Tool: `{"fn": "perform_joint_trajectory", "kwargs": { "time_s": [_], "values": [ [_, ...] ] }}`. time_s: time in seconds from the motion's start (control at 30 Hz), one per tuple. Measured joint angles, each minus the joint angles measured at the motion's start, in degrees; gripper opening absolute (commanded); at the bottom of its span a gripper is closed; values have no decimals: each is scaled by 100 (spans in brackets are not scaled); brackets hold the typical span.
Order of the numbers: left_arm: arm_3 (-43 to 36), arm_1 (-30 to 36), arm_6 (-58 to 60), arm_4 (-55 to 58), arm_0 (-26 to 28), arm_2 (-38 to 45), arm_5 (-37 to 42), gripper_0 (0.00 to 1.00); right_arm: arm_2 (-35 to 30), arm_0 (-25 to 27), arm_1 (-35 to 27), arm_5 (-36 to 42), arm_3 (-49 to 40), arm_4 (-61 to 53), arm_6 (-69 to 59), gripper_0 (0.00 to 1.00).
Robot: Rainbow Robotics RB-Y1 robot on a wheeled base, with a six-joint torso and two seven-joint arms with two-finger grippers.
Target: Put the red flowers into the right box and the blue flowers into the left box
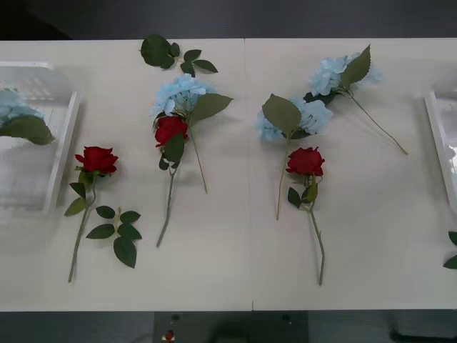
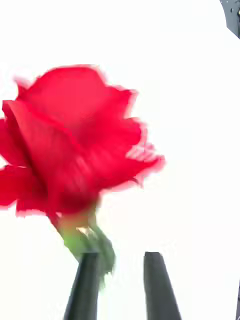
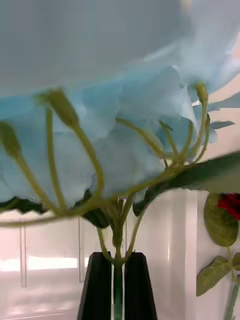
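Observation:
Three red flowers lie on the table, at the left (image 1: 96, 158), left of centre (image 1: 171, 129) and right of centre (image 1: 305, 161). Three blue flowers lie there too (image 1: 180, 93) (image 1: 303, 118) (image 1: 335, 71). Another blue flower (image 1: 14, 107) is in the left box (image 1: 64, 143). My left gripper (image 3: 117, 257) is shut on the thin stem of a blue flower (image 3: 125, 125) above a white ribbed tray bottom (image 3: 50, 260). My right gripper (image 2: 122, 257) is open, and a red flower (image 2: 75, 140) has its stem against one finger (image 2: 85, 285) over a white surface. The right box (image 1: 443, 143) shows partly at the right edge.
Bloomless green leaf sprigs lie at the back (image 1: 168, 53), at the front left (image 1: 118, 232) and at the right edge (image 1: 452, 250). In the left wrist view a red bloom with leaves (image 3: 230, 205) lies beside the tray. The table's front edge (image 1: 250, 309) is near.

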Motion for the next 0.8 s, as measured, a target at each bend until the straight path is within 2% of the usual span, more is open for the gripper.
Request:
{"fn": "perform_joint_trajectory", "kwargs": {
  "time_s": [0.03,0.13,0.23,0.3,0.4,0.53,0.63,0.8],
  "values": [
    [0,0,0,18,0,0,0,20,1,0,0,1,0,0,0,100],
    [0,0,0,25,0,0,0,22,-3,-3,0,64,0,-6,1,100],
    [0,0,0,87,0,0,4,34,-18,-32,0,269,-1,-170,51,100],
    [0,0,0,226,0,0,43,62,-43,-93,0,392,-2,-385,349,100],
    [0,0,0,636,-1,52,434,86,-129,-294,0,954,-51,-697,1215,100],
    [-91,-2,0,1185,-1,358,1123,87,-195,-595,0,1693,-392,-993,1867,100],
    [-538,-2,0,1199,-1,550,1466,87,-120,-775,-1,2342,-830,-1371,1877,100],
    [-1385,-19,132,806,-3,529,1510,88,474,-940,-1,2567,-1461,-2193,1868,100]
  ]
}}
